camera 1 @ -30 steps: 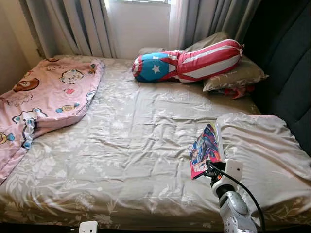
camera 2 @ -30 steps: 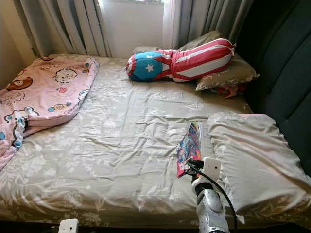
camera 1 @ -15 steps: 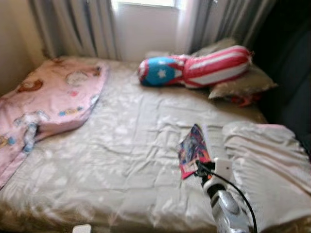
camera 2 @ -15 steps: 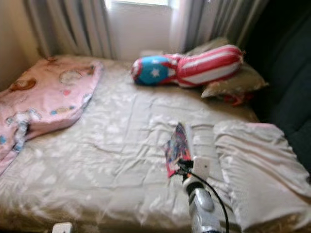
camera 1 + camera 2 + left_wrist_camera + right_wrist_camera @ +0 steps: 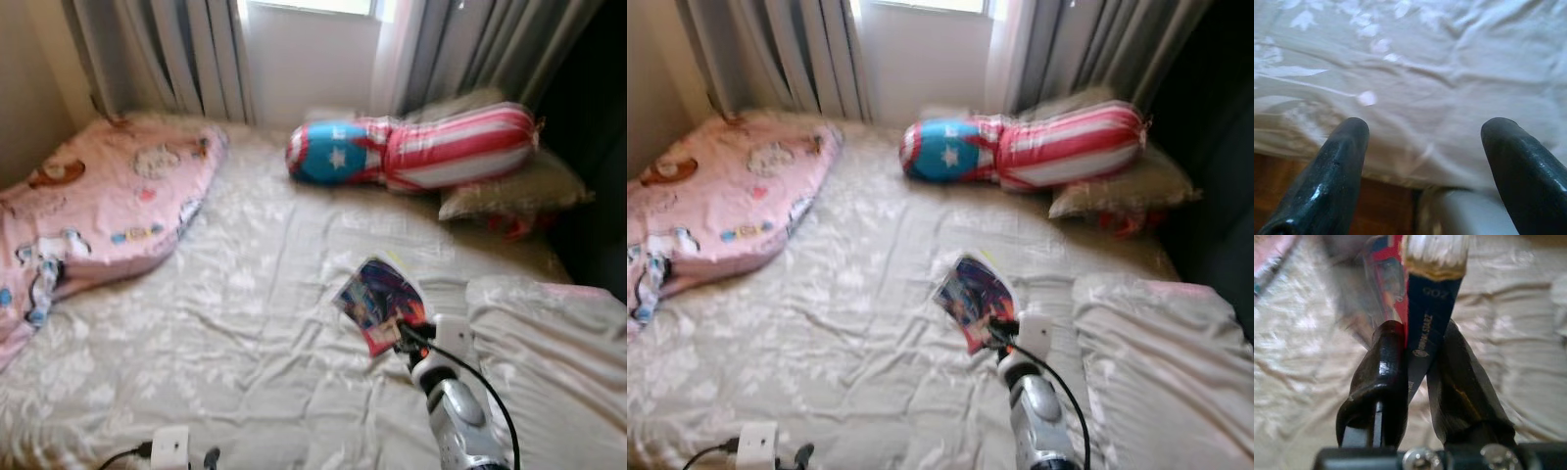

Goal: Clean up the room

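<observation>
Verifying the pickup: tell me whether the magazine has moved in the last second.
Yes. The magazine, clamped in the right gripper, has moved leftward away from the near pillow.

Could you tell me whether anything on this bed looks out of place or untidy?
The pink cartoon blanket lies crumpled over the bed's far left corner rather than spread flat, and the grey sheet is wrinkled throughout. The colourful book is off the bed, clamped in the right gripper.

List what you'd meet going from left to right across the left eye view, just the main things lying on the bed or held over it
Pink cartoon blanket → red, white and blue star bolster → colourful book held in the right gripper → white pillow at the right edge.
</observation>
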Controlling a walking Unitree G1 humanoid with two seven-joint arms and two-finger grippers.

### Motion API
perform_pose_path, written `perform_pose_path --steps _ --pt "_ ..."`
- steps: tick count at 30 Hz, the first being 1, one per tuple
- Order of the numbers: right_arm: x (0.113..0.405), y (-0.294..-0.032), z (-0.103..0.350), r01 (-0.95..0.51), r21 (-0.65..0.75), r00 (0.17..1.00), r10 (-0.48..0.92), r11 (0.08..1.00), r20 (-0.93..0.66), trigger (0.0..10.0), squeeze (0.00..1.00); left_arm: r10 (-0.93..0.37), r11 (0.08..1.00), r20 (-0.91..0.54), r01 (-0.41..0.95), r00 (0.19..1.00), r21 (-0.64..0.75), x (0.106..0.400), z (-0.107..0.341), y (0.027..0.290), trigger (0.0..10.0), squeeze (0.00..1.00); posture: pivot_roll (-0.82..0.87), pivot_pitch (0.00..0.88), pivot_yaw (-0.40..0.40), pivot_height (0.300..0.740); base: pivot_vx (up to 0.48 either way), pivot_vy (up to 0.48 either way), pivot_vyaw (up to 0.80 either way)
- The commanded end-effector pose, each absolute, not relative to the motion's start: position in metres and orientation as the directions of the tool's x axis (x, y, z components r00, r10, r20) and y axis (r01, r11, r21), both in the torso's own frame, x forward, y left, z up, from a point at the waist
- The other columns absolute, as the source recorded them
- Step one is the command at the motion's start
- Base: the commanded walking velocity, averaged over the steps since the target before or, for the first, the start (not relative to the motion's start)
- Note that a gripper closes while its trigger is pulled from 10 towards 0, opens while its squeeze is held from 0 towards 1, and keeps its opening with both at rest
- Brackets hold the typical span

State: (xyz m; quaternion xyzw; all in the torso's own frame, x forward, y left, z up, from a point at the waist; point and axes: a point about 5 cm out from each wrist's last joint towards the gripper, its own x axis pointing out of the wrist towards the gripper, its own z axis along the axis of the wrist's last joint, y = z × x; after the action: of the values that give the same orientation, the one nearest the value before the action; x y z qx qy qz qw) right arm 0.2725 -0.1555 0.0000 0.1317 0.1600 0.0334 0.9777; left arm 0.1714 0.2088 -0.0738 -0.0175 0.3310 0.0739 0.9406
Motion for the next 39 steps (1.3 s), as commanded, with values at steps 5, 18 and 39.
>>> perform_pose_path --steps 5,18,39 --pt "0.277 -0.155 0.007 -0.036 0.282 0.957 0.114 0.959 -0.267 10.0 0.0 0.137 0.986 -0.57 -0.164 0.81 0.004 0.18 -0.066 0.212 10.0 0.0 0.06 0.0 -0.091 0.723 0.0 0.0 0.0" --pt "0.275 -0.149 0.01 -0.089 0.329 0.956 0.173 0.94 -0.236 10.0 0.0 0.168 0.984 -0.29 -0.177 0.942 -0.005 0.205 -0.028 0.216 10.0 0.0 0.06 0.004 -0.082 0.723 0.0 0.0 0.0" --pt "0.272 -0.14 0.009 -0.15 0.326 0.933 0.243 0.933 -0.265 10.0 0.0 0.112 0.994 -0.099 -0.112 0.989 0.0 0.223 0.016 0.203 10.0 0.0 0.04 0.0 -0.071 0.698 0.0 0.0 0.0"
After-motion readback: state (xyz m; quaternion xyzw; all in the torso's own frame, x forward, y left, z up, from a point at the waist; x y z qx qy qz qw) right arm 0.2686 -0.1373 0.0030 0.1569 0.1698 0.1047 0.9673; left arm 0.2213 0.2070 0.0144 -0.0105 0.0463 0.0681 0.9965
